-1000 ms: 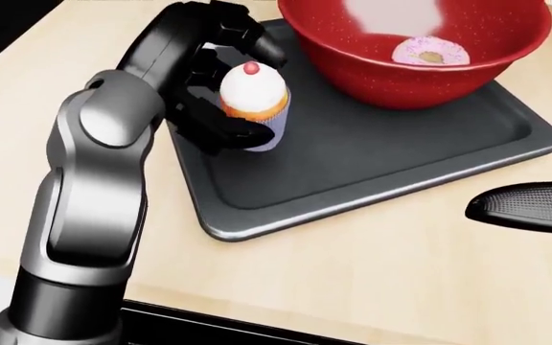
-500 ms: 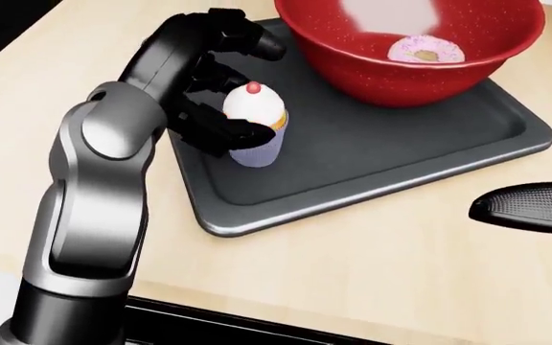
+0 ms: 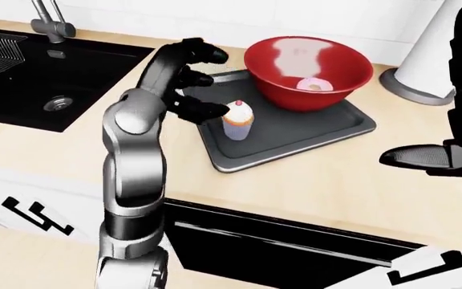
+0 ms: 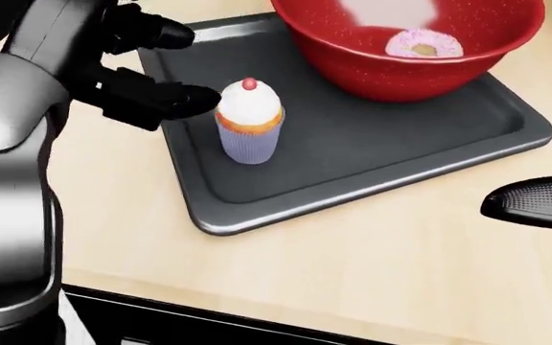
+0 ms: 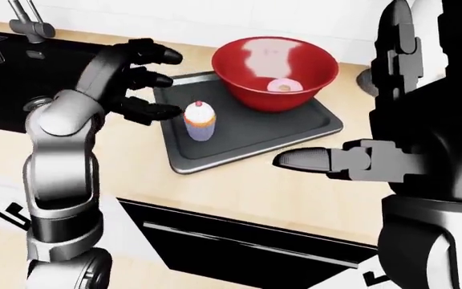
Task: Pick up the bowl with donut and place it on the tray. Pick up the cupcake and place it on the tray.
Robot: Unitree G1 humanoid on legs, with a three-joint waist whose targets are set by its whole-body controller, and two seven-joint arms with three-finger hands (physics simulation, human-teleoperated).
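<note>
Bowl and cupcake both sit on the tray, left robot hand spread beside them.

The eye views alone show the black sink (image 3: 46,84) and faucet (image 3: 48,21) at left on the worktop (image 4: 352,273). The tray (image 4: 372,158) carries the red bowl (image 4: 401,50) with donut (image 4: 424,44) and the upright cupcake (image 4: 248,121). The left robot hand (image 4: 151,68) has its fingers apart, just beside the cupcake. The right robot hand (image 5: 351,161): open and holding nothing.
</note>
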